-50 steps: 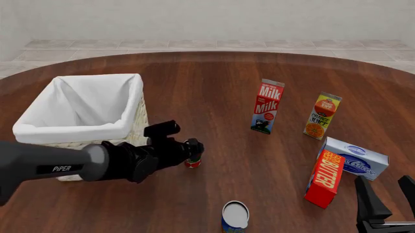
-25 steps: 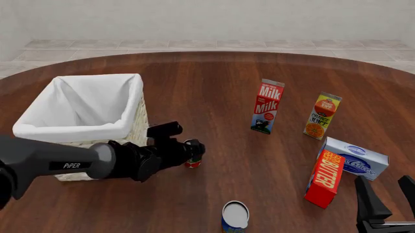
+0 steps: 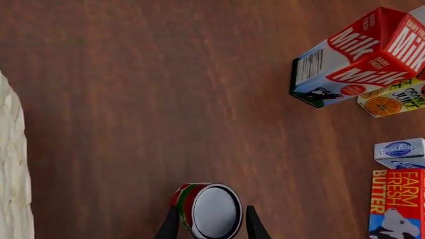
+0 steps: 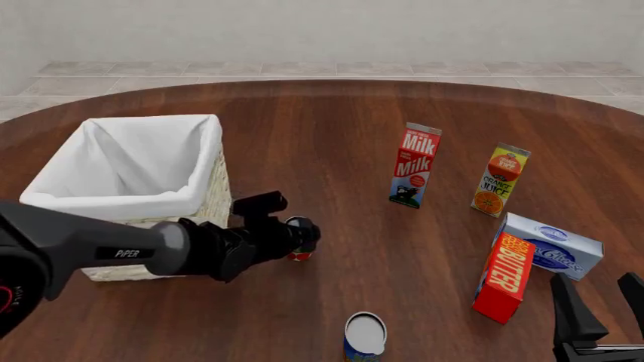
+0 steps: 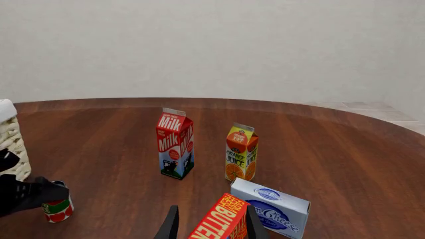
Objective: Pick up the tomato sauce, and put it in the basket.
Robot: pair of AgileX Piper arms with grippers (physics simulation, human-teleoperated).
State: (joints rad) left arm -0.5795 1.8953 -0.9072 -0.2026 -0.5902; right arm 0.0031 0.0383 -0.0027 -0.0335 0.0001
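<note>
My left fingers [image 4: 299,235] sit on either side of the tomato sauce [image 4: 298,243], one dark fingertip [image 3: 168,226] against each flank of the can, though whether they are already pressing it I cannot tell. The can stands upright on the table [image 4: 332,121], toward the near edge and a little left of the middle, just beside the basket [image 4: 196,197], whose woven wall faces it across a narrow strip of bare wood. Beyond the can the wood lies open all the way to the far edge. The milk carton [image 4: 415,166] and the orange juice carton [image 4: 500,179] stand well apart toward the right edge, with the butter box [image 4: 503,277] and a blue-and-white box [image 4: 556,246] nearer me on that side. A blue can [image 4: 364,336] with a white top stands at the near edge. My right fingers [image 5: 210,224] are spread apart, holding nothing, by the butter box near the right corner.
</note>
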